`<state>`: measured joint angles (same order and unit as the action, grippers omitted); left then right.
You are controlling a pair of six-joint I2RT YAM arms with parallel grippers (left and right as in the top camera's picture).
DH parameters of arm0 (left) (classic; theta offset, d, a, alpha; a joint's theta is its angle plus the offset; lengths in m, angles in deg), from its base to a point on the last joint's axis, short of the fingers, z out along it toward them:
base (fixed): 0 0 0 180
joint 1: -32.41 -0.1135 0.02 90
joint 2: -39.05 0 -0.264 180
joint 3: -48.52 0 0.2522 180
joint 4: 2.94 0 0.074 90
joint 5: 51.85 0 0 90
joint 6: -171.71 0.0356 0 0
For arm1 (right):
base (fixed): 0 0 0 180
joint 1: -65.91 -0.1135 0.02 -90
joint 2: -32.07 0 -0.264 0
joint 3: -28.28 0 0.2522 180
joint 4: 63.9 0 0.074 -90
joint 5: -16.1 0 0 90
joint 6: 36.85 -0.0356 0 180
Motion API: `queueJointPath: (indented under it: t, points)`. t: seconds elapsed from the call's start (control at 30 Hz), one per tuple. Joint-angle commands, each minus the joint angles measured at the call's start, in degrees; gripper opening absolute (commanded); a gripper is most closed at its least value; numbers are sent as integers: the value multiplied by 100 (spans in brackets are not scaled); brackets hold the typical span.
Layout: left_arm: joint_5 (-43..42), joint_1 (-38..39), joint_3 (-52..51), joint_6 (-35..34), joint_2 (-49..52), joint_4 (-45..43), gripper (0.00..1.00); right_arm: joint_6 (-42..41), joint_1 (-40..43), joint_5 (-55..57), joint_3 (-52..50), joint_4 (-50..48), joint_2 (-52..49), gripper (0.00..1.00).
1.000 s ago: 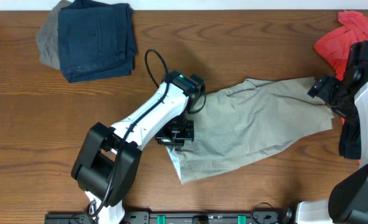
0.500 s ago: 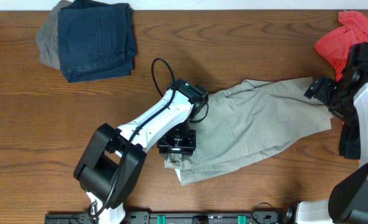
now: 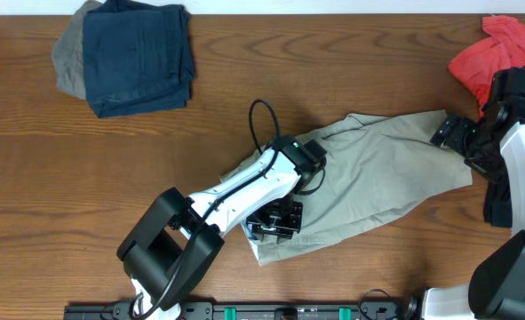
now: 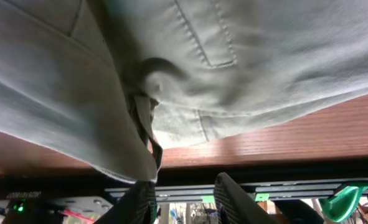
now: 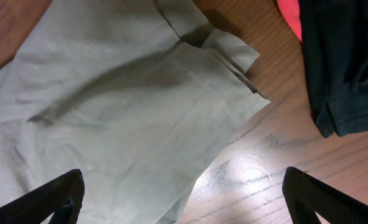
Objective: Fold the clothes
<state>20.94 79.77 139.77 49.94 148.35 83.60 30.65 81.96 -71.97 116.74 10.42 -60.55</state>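
The pale khaki shorts [image 3: 377, 173] lie spread slantwise across the middle right of the table. My left gripper [image 3: 275, 220] sits over their lower left end. In the left wrist view the shorts [image 4: 233, 50] fill the top, with a stitched pocket and a belt loop showing. The left fingers [image 4: 187, 199] stand apart with nothing between them, and the cloth's edge touches the left finger. My right gripper [image 3: 451, 136] is at the shorts' far right corner. In the right wrist view it is wide open [image 5: 184, 202] above the shorts [image 5: 121, 93], holding nothing.
A folded dark navy garment [image 3: 138, 53] lies on a grey one [image 3: 65, 58] at the back left. A red shirt [image 3: 484, 53] lies at the back right, beside the right arm; it also shows in the right wrist view [image 5: 289, 12]. The table's front rail [image 4: 277, 186] is just past the left fingers.
My left gripper has moved right and toward the table's front along the shorts' left end. The right gripper has shifted slightly left. The shorts' outline is almost unchanged.
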Motion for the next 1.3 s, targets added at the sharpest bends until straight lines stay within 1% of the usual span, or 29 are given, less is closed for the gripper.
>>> queueJointPath:
  t: [0.0,0.23,0.3,0.37,0.47,0.57,0.67,0.87,1.0,1.17,1.27]
  points:
    - [-7,-35,-46,-87,-42,63,32,72,7,31,-125,-118,-31,99]
    - [212,-46,-46,-66,-42,131,32,13,59,319,-826,-1047,-31,99]
    - [409,-52,-46,-70,-42,264,27,-90,192,387,-968,-1217,-31,99]
    - [533,-81,-46,-70,-42,372,24,-197,374,380,-990,-1239,-31,99]
    - [603,-179,-46,-70,-42,385,24,-212,658,337,-990,-1268,-31,99]
    - [614,-304,-46,-68,-42,321,24,-210,942,234,-1010,-1239,-31,95]
    - [614,-413,-46,-68,-42,278,24,-203,1150,-109,-1147,-1283,-31,89]
    - [614,-468,-46,-20,-42,282,24,-140,1207,-262,-1532,-1401,-31,89]
    - [614,-470,-46,-7,-42,280,24,-138,1207,-267,-1847,-1801,-31,88]
    - [616,-470,-46,4,-42,280,25,-103,1207,-396,-2096,-2273,-31,80]
    - [619,-470,-46,22,-42,280,25,-103,1207,-396,-2227,-2559,-31,77]
